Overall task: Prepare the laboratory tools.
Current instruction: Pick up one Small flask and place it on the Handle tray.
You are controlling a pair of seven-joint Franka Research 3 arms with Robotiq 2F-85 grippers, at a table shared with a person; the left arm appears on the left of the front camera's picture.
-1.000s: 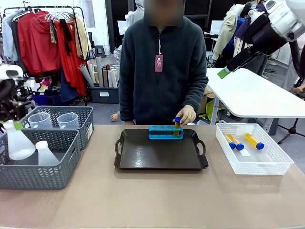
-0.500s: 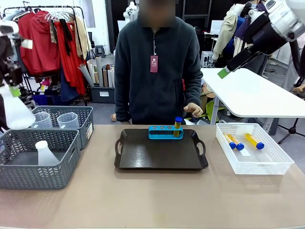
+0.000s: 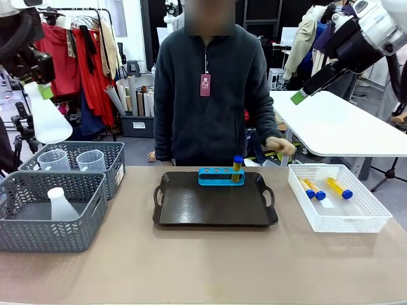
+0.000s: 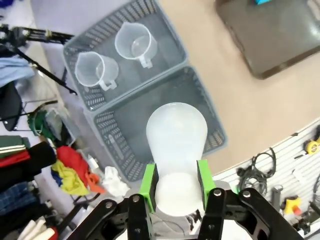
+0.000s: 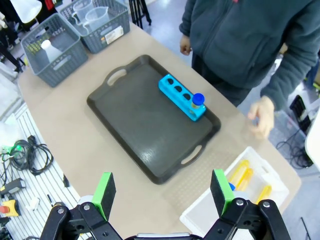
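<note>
My left gripper [image 3: 41, 89] hangs high at the far left, shut on the neck of a translucent white conical flask [image 3: 49, 119]. In the left wrist view the green pads [image 4: 148, 181] clamp that flask [image 4: 176, 134] above the grey baskets. A second flask [image 3: 61, 204] stands in the front grey basket [image 3: 38, 236]. Two clear beakers [image 3: 54, 160] [image 3: 91, 159] sit in the rear basket. One blue-capped amber tube [image 3: 236, 169] stands in the blue rack [image 3: 216, 176] on the black tray [image 3: 210, 206]. My right gripper [image 5: 162, 192] is open, high over the table's right side.
A white basket [image 3: 356, 219] at the right holds three blue-capped tubes [image 3: 313, 189]. The person stands behind the tray, one hand [image 3: 280, 145] raised near the white basket. A white table [image 3: 343, 127] stands behind at the right. Bare tabletop lies in front of the tray.
My left gripper has lifted the flask up out of the front grey basket. The person's hand has left the tube in the rack and moved right.
</note>
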